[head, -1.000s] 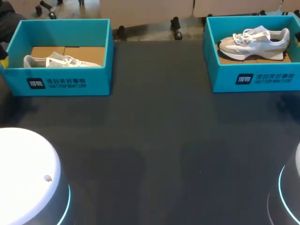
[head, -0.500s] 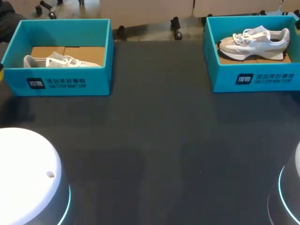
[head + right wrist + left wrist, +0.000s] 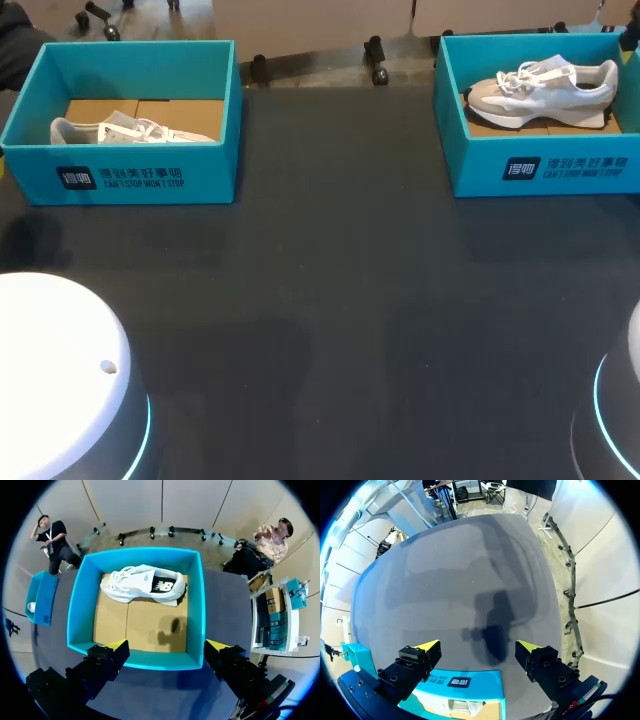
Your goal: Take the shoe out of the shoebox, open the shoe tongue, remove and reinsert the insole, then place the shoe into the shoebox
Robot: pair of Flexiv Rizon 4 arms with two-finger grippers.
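Two teal shoeboxes stand at the table's far corners. The left shoebox (image 3: 130,175) holds a grey-white shoe (image 3: 125,130), and the right shoebox (image 3: 560,165) holds its match (image 3: 545,88). Only a bit of each gripper shows in the head view. My left gripper (image 3: 479,646) hangs open above the left shoebox's (image 3: 470,682) near wall, a bit of shoe (image 3: 465,707) under it. My right gripper (image 3: 167,645) is open above the right shoebox (image 3: 80,605), whose shoe (image 3: 142,584) stands on its sole against the wall farthest ahead of the fingers. Nothing is between either pair of fingers.
The dark table (image 3: 330,300) stretches between the boxes and my arm bases, white on the left (image 3: 50,370) and on the right (image 3: 620,410). The left box (image 3: 42,597) also shows off to the side in the right wrist view.
A yellow fingertip of my left gripper at the head view's left edge has slid down and almost out of sight. Boxes and shoes have not moved.
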